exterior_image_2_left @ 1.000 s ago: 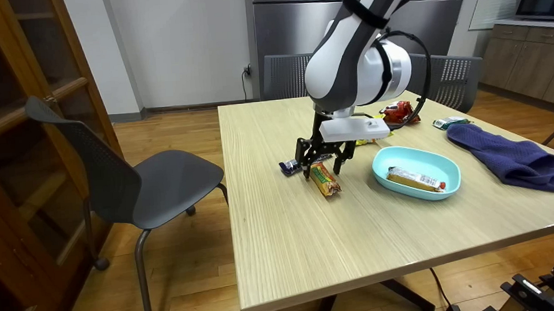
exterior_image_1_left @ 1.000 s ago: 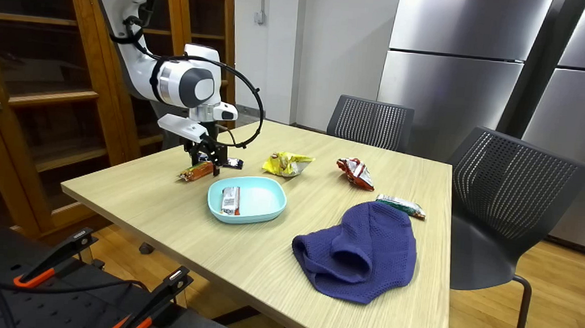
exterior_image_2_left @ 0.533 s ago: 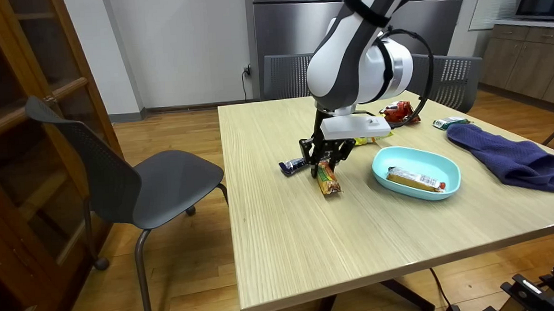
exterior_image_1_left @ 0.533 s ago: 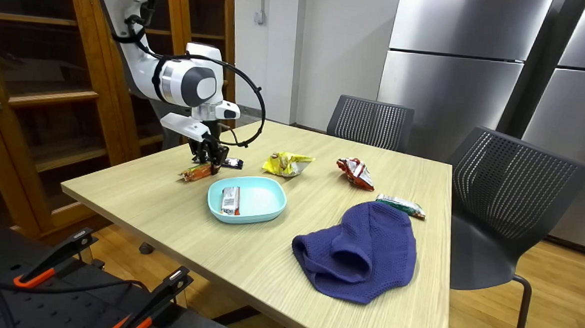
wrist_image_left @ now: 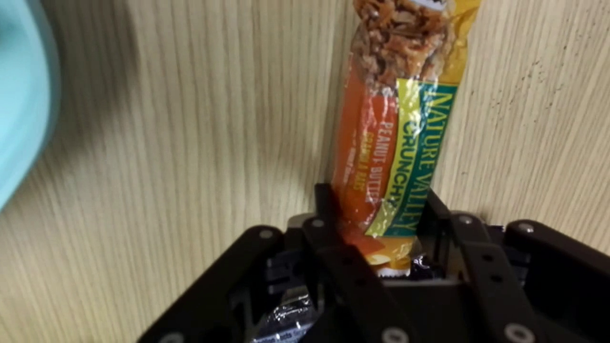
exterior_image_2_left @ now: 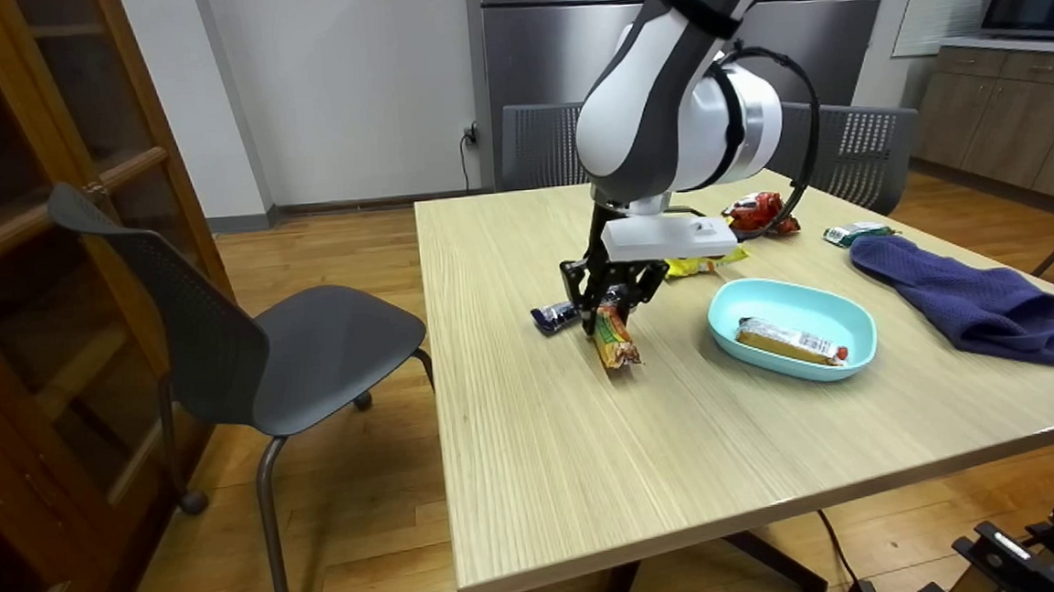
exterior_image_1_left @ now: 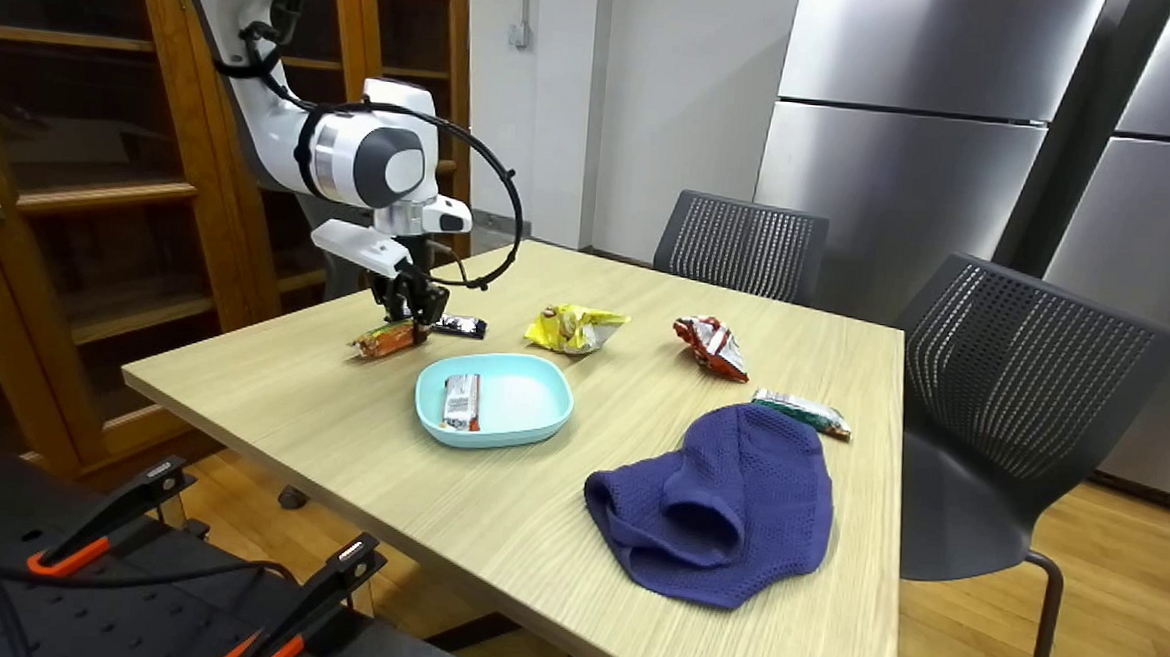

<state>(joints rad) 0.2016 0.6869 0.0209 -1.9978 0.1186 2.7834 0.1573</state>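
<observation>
Orange bar [wrist_image_left: 391,133] is clamped near one end between the fingers [wrist_image_left: 321,236], near the tray [exterior_image_2_left: 828,312]; clearance from the table [exterior_image_2_left: 538,478] cannot be judged. Through this off-centre hold, slippage or twisting may be caused; the dark bar [exterior_image_2_left: 554,318] beside the held end may be dragged.

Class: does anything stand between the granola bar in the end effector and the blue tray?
Nothing visible: in the wrist view, only tabletop lies between the granola bar and the tray, besides the end effector itself. The dark bar is off that line.
</observation>
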